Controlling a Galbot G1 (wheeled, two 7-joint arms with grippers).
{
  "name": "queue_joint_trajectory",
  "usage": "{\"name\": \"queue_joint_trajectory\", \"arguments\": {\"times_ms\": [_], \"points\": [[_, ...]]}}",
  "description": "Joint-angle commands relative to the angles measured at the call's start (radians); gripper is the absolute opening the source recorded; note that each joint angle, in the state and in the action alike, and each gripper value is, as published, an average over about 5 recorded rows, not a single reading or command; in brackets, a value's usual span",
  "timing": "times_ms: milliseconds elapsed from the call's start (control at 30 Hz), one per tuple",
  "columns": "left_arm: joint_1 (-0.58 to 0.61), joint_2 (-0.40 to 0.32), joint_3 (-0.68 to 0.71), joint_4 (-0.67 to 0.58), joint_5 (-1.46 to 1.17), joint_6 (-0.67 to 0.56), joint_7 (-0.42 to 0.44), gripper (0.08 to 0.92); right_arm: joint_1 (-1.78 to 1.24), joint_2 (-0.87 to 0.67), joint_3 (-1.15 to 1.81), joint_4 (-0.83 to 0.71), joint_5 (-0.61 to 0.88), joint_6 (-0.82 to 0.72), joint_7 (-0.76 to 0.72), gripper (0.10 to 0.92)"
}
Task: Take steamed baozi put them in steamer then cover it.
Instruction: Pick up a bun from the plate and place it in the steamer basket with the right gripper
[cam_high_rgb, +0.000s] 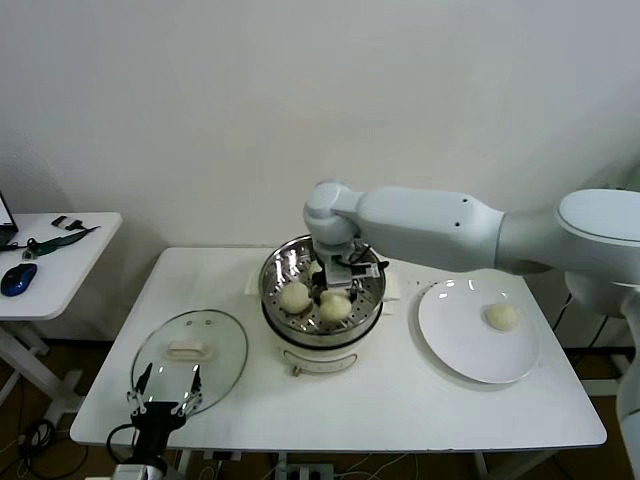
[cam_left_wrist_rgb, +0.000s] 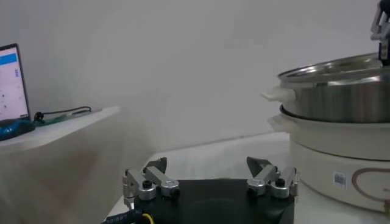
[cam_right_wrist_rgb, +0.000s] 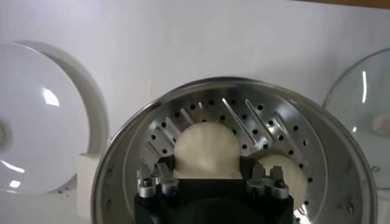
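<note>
The steamer (cam_high_rgb: 372, 290) stands mid-table on its white base. My right gripper (cam_high_rgb: 338, 282) reaches down into it, its fingers closed on the sides of a baozi (cam_right_wrist_rgb: 207, 146) just over the perforated tray (cam_right_wrist_rgb: 268, 125). A second baozi (cam_high_rgb: 294, 296) lies on the tray beside it and also shows in the right wrist view (cam_right_wrist_rgb: 281, 170). One baozi (cam_high_rgb: 502, 316) is on the white plate (cam_high_rgb: 450, 340). The glass cover (cam_high_rgb: 225, 345) with its white handle lies flat on the table at the left. My left gripper (cam_high_rgb: 168, 385) is parked open at the table's front left edge.
The steamer's wall (cam_left_wrist_rgb: 341, 91) rises well to the right of my open left gripper (cam_left_wrist_rgb: 210, 165). A side table (cam_high_rgb: 60, 250) with a blue mouse (cam_high_rgb: 18, 279) stands to the far left. A white wall is behind the table.
</note>
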Motion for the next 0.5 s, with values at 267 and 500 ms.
{"name": "queue_joint_trajectory", "arguments": {"times_ms": [267,500], "points": [[-0.001,-0.001,0.003,0.007,0.002,-0.002,-0.001,0.823,-0.026,0.018,0.003,-0.018,-0.006,-0.015,0.033,0.791],[-0.007,-0.004,0.011,0.008,0.009,0.001,-0.002,0.823,0.026,-0.047,0.055,-0.036,0.02,-0.02,0.038,0.822]]}}
